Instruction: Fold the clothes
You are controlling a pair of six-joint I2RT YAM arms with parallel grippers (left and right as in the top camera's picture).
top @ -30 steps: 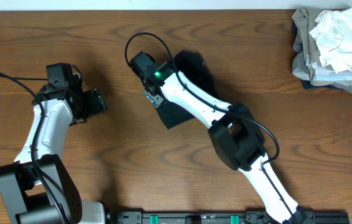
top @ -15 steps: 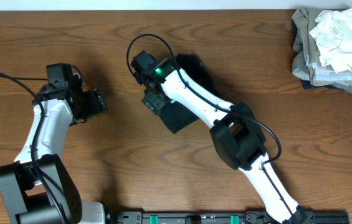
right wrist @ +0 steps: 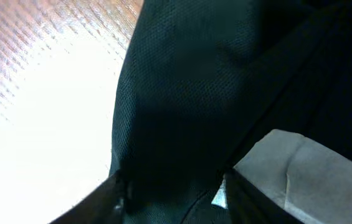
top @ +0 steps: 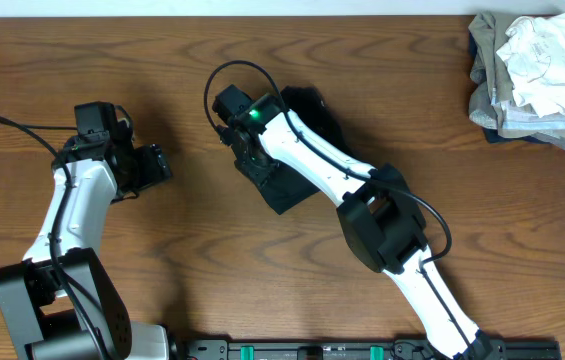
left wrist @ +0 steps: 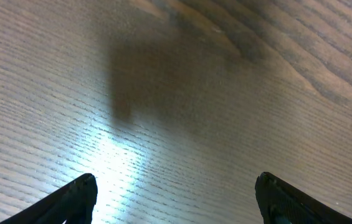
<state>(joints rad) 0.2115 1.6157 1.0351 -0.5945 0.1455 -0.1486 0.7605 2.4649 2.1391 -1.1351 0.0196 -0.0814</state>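
Note:
The clothes (top: 284,188) are a black t-shirt bunched in a compact heap at the table's middle, partly hidden under my right arm. My right gripper (top: 252,163) is down on the heap's left edge. In the right wrist view a fold of the black fabric (right wrist: 194,81) fills the gap between both fingers of the right gripper (right wrist: 172,193), which is closing on it, and a white inner label (right wrist: 300,174) shows at lower right. My left gripper (top: 162,162) stands open over bare wood well to the left. The left wrist view shows its fingertips (left wrist: 79,199) wide apart with nothing between them.
A crumpled white cloth (top: 547,55) lies on khaki-grey garments (top: 487,100) in the back right corner. Bare wooden table (top: 192,250) lies between the two arms and in front of the heap.
The right gripper has settled onto the heap's left edge and its jaws are closing in on a fold of black fabric. The heap's near corner shifted slightly. The left arm has not moved.

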